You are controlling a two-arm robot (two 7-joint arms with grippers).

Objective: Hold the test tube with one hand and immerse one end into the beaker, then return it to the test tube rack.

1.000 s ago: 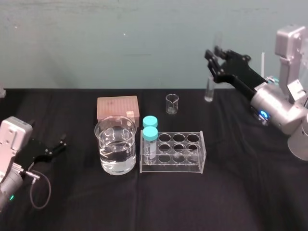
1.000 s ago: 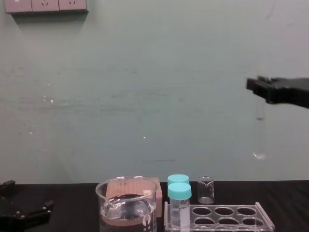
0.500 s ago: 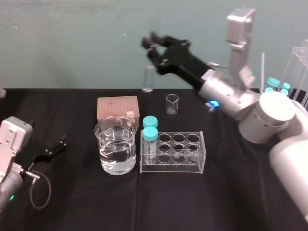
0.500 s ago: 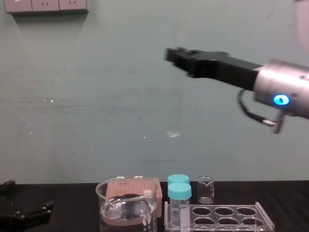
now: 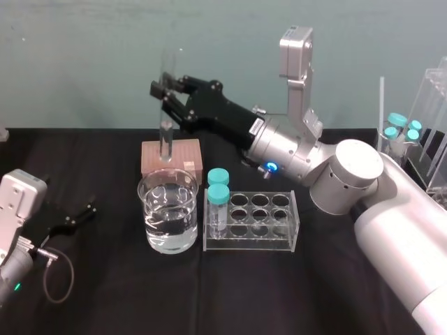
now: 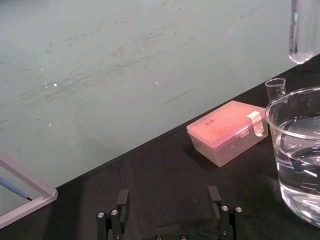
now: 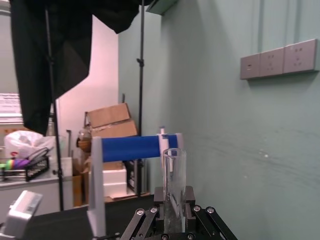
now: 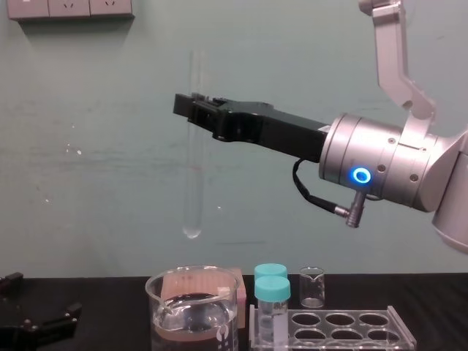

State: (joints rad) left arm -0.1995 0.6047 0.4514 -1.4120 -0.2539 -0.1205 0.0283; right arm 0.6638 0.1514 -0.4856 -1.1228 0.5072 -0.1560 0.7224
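The test tube (image 8: pixel 193 168), long, clear and upright, hangs in the air with its round bottom a little above the beaker (image 8: pixel 164 311). My right gripper (image 8: pixel 191 110) is shut on the test tube's upper part; in the right wrist view the tube (image 7: pixel 173 190) stands between the fingers. In the head view the right gripper (image 5: pixel 166 91) holds the tube (image 5: pixel 166 136) behind and above the water-filled beaker (image 5: pixel 183 206). The clear test tube rack (image 5: pixel 286 241) stands right beside the beaker. My left gripper (image 6: pixel 167 200) rests open and empty on the table at the left.
Two teal-capped vials (image 5: pixel 218 188) stand in the rack's left end. A pink box (image 5: pixel 183 155) lies behind the beaker, with a tiny beaker (image 5: pixel 249 150) to its right. More teal-capped vials (image 5: pixel 401 125) and clear racks stand at the far right.
My right arm has swung from the far right across to the left, carrying the test tube to a spot above the beaker. The left arm has not moved.
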